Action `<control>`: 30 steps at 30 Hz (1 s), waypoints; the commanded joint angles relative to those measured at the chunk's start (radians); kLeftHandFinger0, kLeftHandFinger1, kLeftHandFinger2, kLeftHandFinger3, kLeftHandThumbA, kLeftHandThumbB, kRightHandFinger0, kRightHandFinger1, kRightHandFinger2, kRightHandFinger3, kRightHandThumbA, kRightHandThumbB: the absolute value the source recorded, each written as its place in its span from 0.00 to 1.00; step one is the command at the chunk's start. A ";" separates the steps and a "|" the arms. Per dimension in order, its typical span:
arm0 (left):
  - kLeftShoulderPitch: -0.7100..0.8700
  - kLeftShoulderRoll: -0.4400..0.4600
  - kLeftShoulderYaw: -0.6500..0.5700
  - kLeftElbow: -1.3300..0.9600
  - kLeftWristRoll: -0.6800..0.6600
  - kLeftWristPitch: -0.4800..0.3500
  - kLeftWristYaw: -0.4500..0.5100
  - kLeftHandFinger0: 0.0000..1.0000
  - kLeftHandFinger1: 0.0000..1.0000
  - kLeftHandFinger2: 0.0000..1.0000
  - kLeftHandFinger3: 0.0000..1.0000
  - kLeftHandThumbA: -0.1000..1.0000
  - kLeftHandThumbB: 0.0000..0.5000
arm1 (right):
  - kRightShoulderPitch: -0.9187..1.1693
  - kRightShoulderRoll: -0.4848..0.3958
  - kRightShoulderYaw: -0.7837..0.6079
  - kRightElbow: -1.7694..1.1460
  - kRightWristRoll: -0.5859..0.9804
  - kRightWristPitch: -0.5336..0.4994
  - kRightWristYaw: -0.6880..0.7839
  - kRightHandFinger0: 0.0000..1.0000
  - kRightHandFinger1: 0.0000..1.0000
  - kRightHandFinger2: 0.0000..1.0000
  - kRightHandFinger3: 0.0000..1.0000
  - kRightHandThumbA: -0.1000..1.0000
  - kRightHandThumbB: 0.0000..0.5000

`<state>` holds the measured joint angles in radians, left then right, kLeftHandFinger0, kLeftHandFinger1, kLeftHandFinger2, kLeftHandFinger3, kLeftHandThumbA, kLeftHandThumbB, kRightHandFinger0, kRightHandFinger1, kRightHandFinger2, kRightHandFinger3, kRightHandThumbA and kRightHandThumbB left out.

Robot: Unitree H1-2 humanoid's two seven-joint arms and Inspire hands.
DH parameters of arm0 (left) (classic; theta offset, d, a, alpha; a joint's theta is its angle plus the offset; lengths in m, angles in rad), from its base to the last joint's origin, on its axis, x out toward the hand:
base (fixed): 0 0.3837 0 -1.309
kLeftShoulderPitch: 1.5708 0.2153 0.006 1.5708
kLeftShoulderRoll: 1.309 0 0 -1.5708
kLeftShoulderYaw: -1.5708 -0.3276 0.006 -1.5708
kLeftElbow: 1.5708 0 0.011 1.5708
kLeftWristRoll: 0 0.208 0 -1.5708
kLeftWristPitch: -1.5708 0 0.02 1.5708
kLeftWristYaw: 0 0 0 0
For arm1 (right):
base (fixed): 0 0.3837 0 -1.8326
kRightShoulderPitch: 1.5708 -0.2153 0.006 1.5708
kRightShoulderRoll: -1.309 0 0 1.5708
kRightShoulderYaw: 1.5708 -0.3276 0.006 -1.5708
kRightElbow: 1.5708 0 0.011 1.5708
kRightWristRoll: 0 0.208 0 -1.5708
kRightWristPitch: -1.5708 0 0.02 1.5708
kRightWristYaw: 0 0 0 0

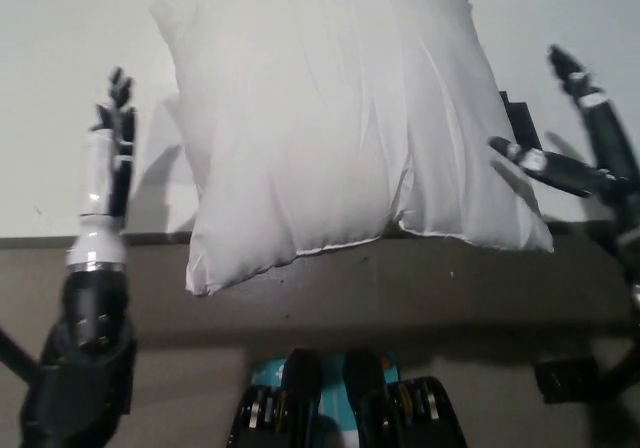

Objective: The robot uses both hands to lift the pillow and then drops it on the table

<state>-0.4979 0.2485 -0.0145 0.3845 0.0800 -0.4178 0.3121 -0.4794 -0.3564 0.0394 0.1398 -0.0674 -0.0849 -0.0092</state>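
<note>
My left hand point(108, 163) and right hand point(580, 143) spread wide, holding nothing (2 sides clear), so the pillow point(335, 118) drops onto the table point(60, 28).

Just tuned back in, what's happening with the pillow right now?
Neither hand is holding the white pillow. The white left hand is out to the pillow's left, open and clear of it, and the black right hand is out to its right, also open with fingers spread. The pillow sits between them over the near edge of the white table, its lower corners hanging past the edge. It looks like the release part of the lift-and-drop; whether the pillow is resting or in mid-fall cannot be told.
</note>
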 commanded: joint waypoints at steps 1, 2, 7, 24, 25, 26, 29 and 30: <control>0.027 0.058 0.055 -0.175 -0.046 -0.036 -0.067 1.00 1.00 1.00 1.00 1.00 0.32 | 0.040 -0.088 -0.068 -0.174 -0.019 0.019 0.025 1.00 1.00 1.00 1.00 1.00 0.56; 0.057 0.073 0.065 -0.237 -0.064 0.015 -0.087 1.00 1.00 1.00 1.00 1.00 0.37 | 0.071 -0.107 -0.096 -0.205 0.018 0.010 0.036 1.00 1.00 1.00 1.00 1.00 0.57; 0.159 0.078 0.091 -0.360 -0.098 0.057 -0.126 1.00 1.00 1.00 1.00 1.00 0.29 | 0.185 -0.139 -0.160 -0.283 0.067 -0.035 0.052 1.00 1.00 1.00 1.00 1.00 0.44; 0.522 -0.109 0.147 -0.233 -0.196 -0.052 -0.192 1.00 1.00 1.00 1.00 1.00 0.38 | 0.554 0.059 -0.134 -0.097 -0.101 -0.364 -0.029 1.00 1.00 1.00 1.00 1.00 0.63; 0.524 -0.108 0.150 -0.227 -0.199 -0.052 -0.197 1.00 1.00 1.00 1.00 1.00 0.37 | 0.549 0.063 -0.127 -0.071 -0.099 -0.377 -0.026 1.00 1.00 1.00 1.00 1.00 0.61; 0.529 -0.110 0.154 -0.226 -0.204 -0.052 -0.208 1.00 1.00 1.00 1.00 1.00 0.34 | 0.544 0.065 -0.118 -0.046 -0.096 -0.384 -0.026 1.00 1.00 1.00 1.00 1.00 0.60; 0.551 -0.128 0.172 -0.209 -0.215 -0.052 -0.256 1.00 1.00 1.00 1.00 1.00 0.31 | 0.536 0.067 -0.092 0.030 -0.079 -0.385 -0.037 1.00 1.00 1.00 1.00 1.00 0.60; 0.550 -0.132 0.180 -0.198 -0.224 -0.052 -0.273 1.00 1.00 1.00 1.00 1.00 0.29 | 0.533 0.070 -0.090 0.040 -0.064 -0.385 -0.037 1.00 1.00 1.00 1.00 1.00 0.59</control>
<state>0.0490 0.1247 0.1373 0.1765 -0.0861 -0.4246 0.1249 0.0760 -0.2847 -0.0636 0.1496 -0.1307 -0.3686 -0.0174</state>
